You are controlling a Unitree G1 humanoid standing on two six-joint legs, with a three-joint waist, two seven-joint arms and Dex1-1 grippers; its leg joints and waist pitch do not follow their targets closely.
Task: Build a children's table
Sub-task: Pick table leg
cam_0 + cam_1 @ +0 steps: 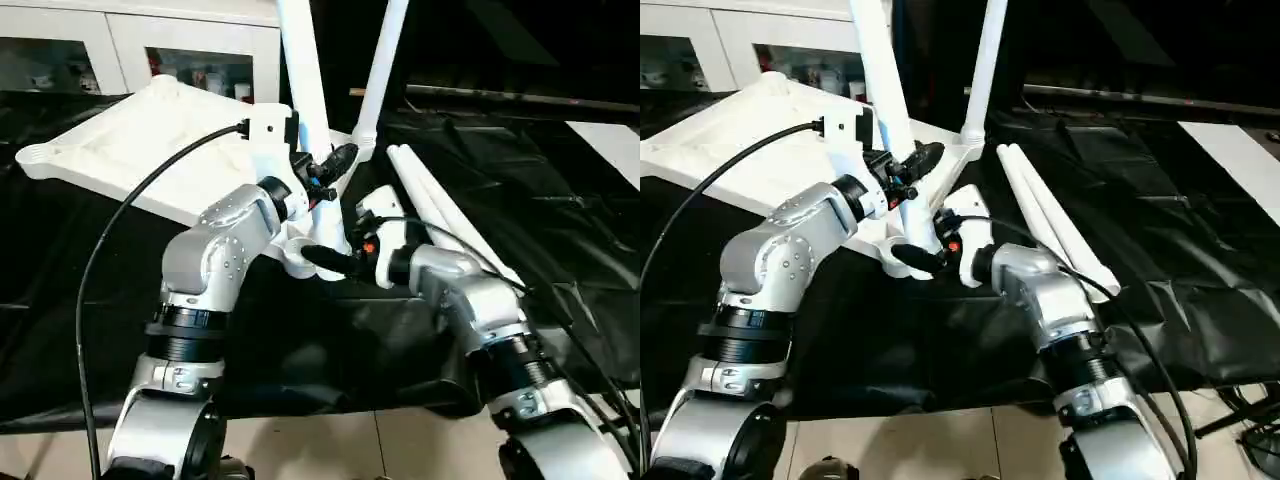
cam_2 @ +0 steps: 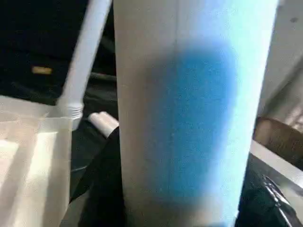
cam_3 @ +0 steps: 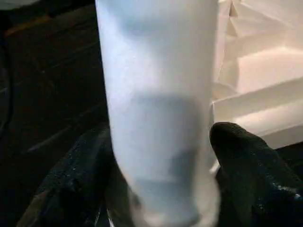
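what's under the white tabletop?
The tabletop lies upside down on the work table, whose black cover shows around it. One leg stands up from one of its sockets. Anything directly beneath is hidden.

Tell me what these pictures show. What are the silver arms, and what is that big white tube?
The silver arms belong to a robot that is building a children's table. Two pictures come from cameras in its head, looking down over its arms. The other two come from cameras on its wrists, so the tube looks huge there.

The white tabletop lies upside down on a black-covered work table. The far leg stands up in one of its corners; the near leg is held upright beside an empty socket. Two spare legs lie beside it.

The left end effector has its black fingers on either side of the near leg, higher up. The right end effector reaches it near the bottom.
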